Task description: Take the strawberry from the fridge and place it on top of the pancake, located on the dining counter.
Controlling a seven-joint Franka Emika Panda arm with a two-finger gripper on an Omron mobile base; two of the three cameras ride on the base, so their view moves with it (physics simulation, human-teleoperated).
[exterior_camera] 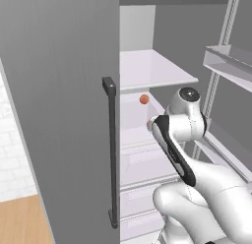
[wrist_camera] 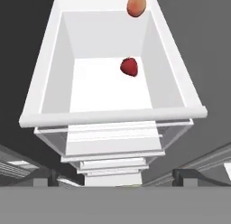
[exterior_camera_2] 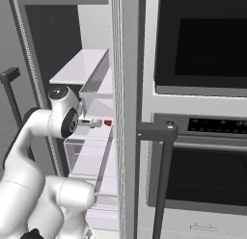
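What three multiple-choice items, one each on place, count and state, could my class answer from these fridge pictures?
1. Where does the strawberry lie?
A. on a white shelf in the fridge
B. on the floor
C. in the gripper

2. How many small fruits are inside the fridge?
A. one
B. two
C. four

3. How is the gripper?
A. shut on the strawberry
B. open, holding nothing
C. shut on the handle

Key: 1 A, the hand view shows it on the shelf floor. 2 B, strawberry plus orange fruit. 3 B, its tips stand wide apart, short of the berry.
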